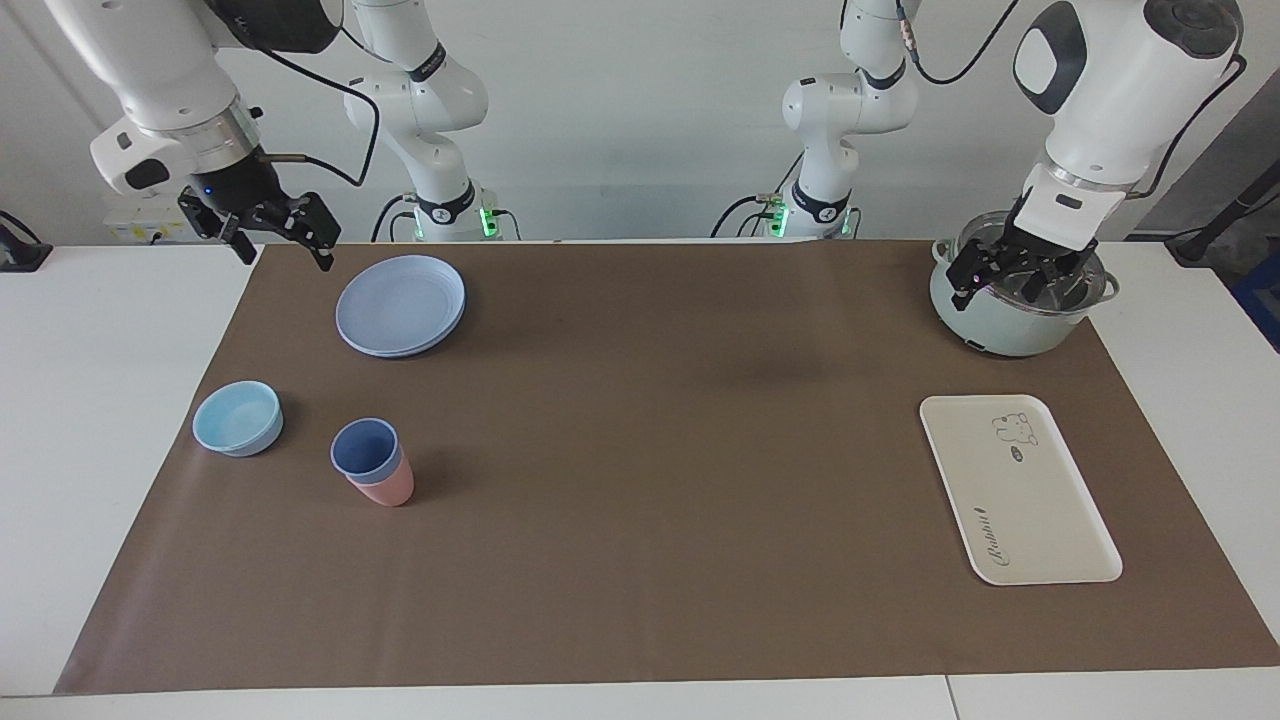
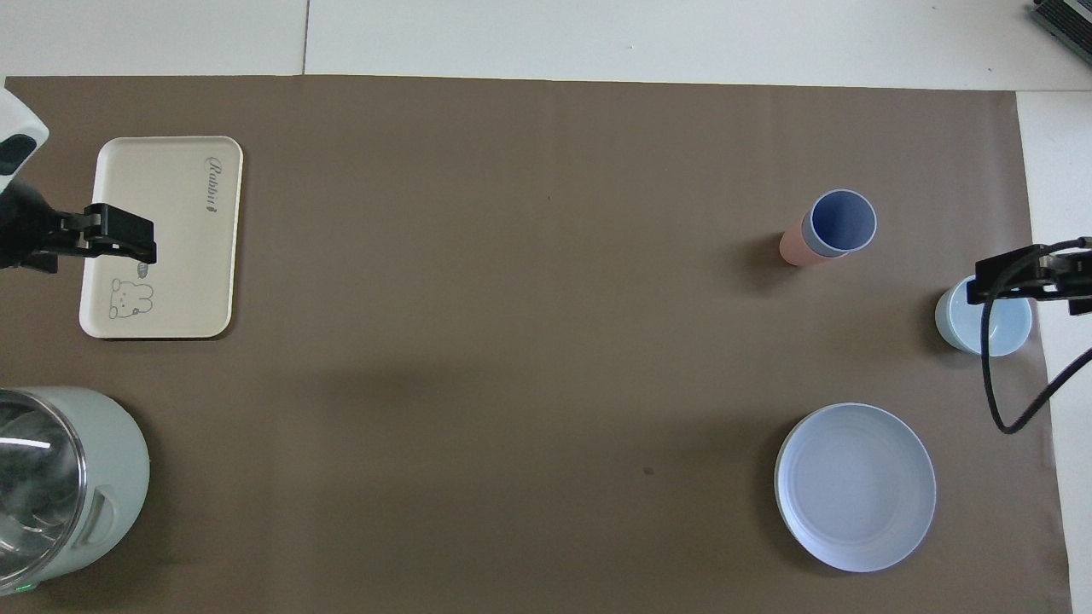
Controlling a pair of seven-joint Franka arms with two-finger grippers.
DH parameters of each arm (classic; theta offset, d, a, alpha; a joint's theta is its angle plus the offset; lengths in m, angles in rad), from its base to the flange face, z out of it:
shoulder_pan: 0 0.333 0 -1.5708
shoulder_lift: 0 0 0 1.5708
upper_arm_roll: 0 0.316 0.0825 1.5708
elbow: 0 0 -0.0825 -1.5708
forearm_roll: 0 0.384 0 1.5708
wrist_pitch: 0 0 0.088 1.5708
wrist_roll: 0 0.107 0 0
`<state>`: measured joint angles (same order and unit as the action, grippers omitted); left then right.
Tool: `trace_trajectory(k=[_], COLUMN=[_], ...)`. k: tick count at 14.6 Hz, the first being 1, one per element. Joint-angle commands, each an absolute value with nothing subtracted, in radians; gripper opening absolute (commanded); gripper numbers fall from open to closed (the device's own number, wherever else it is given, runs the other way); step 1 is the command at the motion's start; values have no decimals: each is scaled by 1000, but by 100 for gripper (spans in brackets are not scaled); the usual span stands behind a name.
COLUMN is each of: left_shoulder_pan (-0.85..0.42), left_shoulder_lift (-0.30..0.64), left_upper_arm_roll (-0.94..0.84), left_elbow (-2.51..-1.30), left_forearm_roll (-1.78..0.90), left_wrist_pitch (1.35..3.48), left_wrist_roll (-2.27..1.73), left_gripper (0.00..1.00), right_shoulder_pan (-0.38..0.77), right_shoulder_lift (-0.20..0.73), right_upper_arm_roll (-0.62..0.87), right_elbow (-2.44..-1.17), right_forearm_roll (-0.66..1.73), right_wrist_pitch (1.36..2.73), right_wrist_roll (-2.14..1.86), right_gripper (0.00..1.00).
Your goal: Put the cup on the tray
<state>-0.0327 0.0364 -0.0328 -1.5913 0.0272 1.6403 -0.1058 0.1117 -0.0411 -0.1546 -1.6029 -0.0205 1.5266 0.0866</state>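
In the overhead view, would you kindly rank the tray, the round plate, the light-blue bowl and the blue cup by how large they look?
1. The tray.
2. The plate.
3. The bowl, partly covered by the right gripper.
4. The blue cup, nested in a pink cup.

Brown mat [image 1: 640, 520] covering the white table [image 1: 90, 420]. Blue plate [image 1: 401, 305] and pale-green pot [image 1: 1010, 320] near the robots, at the right arm's and left arm's ends respectively. Light-blue bowl [image 1: 238, 418] farther out, beside a pink cup [image 1: 388, 486].
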Motion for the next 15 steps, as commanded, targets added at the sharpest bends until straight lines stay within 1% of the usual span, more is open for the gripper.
trace_trajectory(k=[1,7,9,12,14,15], left_shoulder_pan=[-28,-28,-28,-28,-28,-28], left_shoulder_lift=[8,8,8,8,8,9], left_upper_arm_roll=[-35,-35,-35,-35,-35,-35], left_elbow=[-1628,-1628,-1628,-1628,-1628,-1628], left_forearm_roll=[35,35,35,35,35,35], left_wrist_pitch=[1655,1655,1655,1655,1655,1655], left_wrist_roll=[-98,-98,-98,-98,-98,-98], left_gripper=[100,100,100,100,100,100], right_shoulder_pan=[115,107,104,97,68,51], right_shoulder_lift=[-63,-61,-61,-72,-80,-80], right_upper_arm_roll=[-156,-156,-156,-163,-164,-166], right_elbow=[-1624,-1624,-1626,-1675,-1727,-1756], right_forearm_roll=[-29,-17,-15,-14,6,65], right_wrist_pitch=[1520,1526,1534,1623,1725,1790], right_wrist_roll=[64,63,5,-226,-401,-469], right_gripper=[100,100,100,100,100,100])
